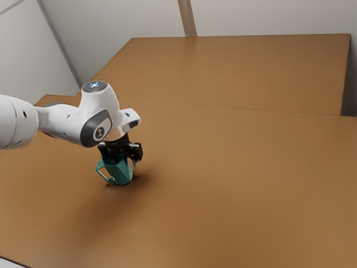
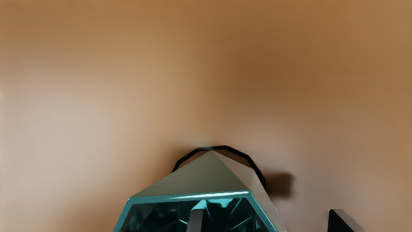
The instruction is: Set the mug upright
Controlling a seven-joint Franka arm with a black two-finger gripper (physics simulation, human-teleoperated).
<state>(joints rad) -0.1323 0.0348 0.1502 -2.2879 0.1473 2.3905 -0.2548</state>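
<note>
Had the teal faceted mug (image 1: 121, 173) mouth-up on the brown wooden worktop (image 1: 240, 167), seemingly about upright. Had the black two-finger tool (image 2: 266, 212) open over the mug, straddling its wall, probably either lined up for a pinch or letting go, tbh.

glossy teal mug (image 1: 119, 172), smooth wood-like tabletop (image 1: 223, 184)

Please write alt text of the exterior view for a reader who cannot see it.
A black robot hand is at the mouth of a teal mug on a brown table. The white arm reaches in from the exterior view's left, and pale walls stand behind.
</note>
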